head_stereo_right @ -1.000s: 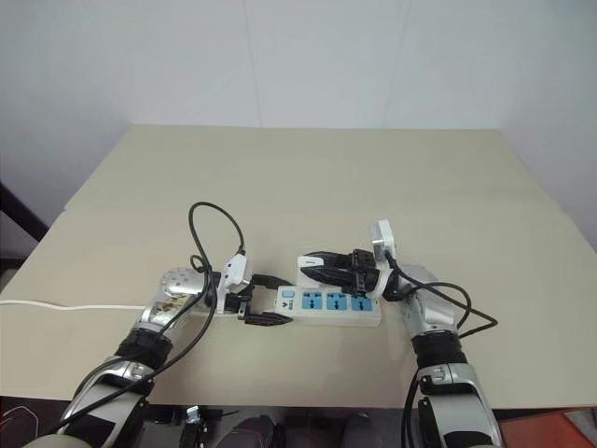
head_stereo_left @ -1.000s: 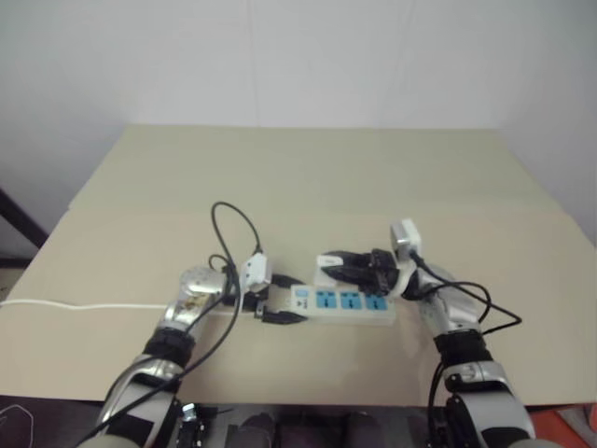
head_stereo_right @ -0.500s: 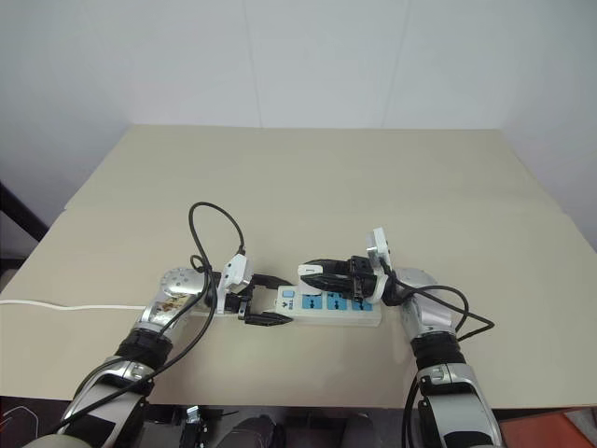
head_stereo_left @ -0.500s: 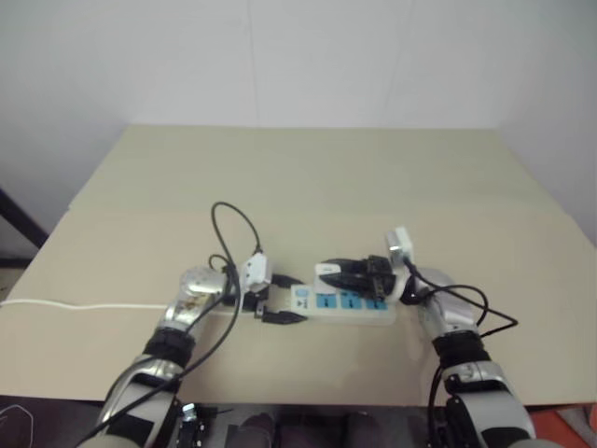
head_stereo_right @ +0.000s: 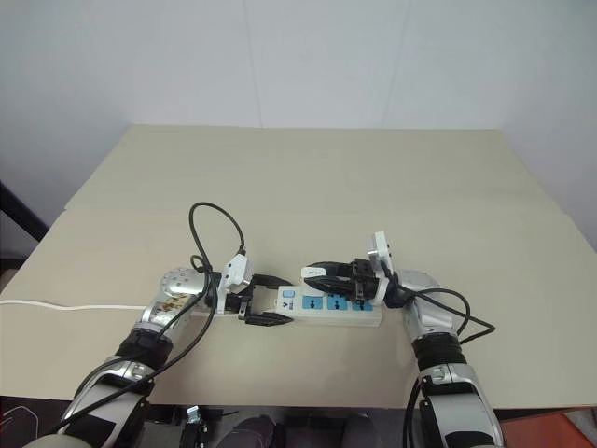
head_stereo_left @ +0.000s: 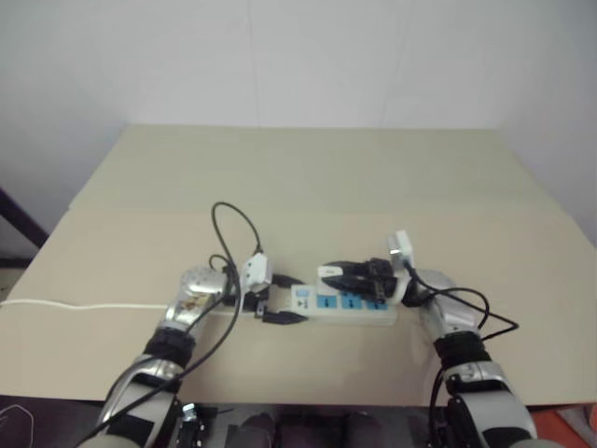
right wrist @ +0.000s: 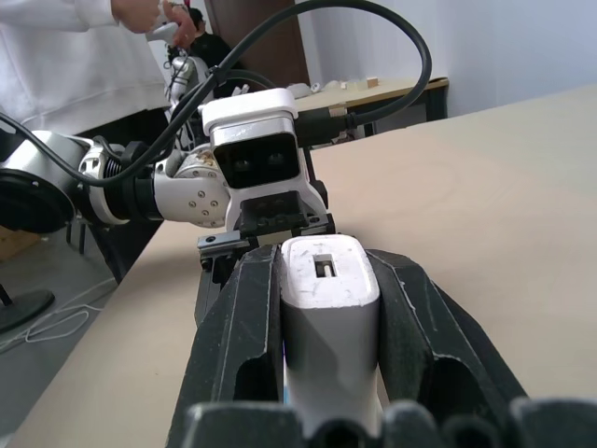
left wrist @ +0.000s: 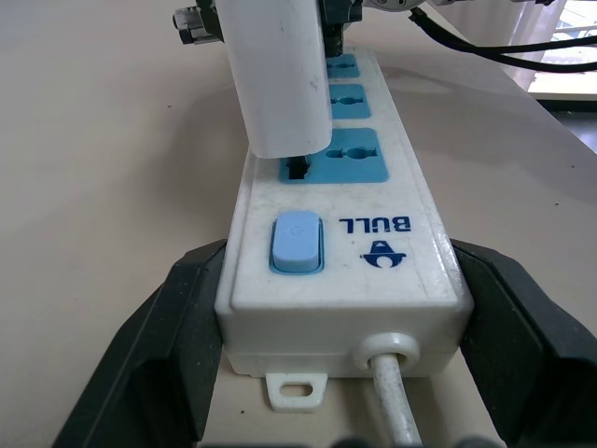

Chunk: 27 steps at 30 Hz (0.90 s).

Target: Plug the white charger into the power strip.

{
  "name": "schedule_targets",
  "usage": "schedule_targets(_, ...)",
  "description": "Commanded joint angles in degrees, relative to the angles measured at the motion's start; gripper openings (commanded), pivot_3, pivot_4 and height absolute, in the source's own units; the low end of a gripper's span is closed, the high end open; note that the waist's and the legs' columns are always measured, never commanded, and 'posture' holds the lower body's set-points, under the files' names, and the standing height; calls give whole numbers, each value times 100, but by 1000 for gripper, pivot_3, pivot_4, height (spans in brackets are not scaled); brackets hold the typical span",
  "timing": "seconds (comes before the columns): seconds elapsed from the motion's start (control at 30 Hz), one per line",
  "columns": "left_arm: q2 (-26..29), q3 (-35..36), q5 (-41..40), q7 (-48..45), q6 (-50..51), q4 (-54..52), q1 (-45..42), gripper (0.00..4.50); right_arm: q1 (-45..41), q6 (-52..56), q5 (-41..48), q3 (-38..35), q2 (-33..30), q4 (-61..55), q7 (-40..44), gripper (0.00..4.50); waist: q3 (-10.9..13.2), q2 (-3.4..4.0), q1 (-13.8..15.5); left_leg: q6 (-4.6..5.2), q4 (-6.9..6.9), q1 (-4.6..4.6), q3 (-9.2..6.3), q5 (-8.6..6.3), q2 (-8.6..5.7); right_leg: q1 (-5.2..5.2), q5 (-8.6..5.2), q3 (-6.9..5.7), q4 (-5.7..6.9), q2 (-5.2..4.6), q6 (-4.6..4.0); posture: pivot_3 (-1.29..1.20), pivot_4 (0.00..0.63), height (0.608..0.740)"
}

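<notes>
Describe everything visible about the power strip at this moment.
The power strip is a long white plastic bar lying flat on the tan table. It has a blue switch, printed BULL, blue sockets and a white cord at the switch end. The left gripper straddles that end, fingers against its sides. The white charger, held by the right gripper, stands over the nearest socket.

White charger (left wrist: 280, 75): top cut off by the left wrist view's edge, prongs hidden at the power strip (left wrist: 345, 252) socket, so seating depth unreadable. Strip's far sockets partly covered by the charger. Cord (left wrist: 396, 411) runs out of frame. Person (right wrist: 84, 47) behind the table cropped at the frame edge.
</notes>
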Motion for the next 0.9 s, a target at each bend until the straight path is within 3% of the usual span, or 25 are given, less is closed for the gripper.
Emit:
schedule_targets(0.03, -29, -121, 83, -20, -15, 16, 42, 3236, 82, -203, 21, -88, -53, -14, 65, 1114, 0, 0, 3, 0, 0, 0, 0, 0, 0, 0, 0, 0, 0, 0, 0, 0, 150, 740)
schedule_targets(0.9, -41, -80, 35, -60, -32, 80, 14, 3236, 290, -741, -446, 347, -92, 379, 54, 1114, -1, 1, 2, 1, -20, 46, 0, -1, 0, 22, -1, 7, -8, 0, 2, 0, 150, 740)
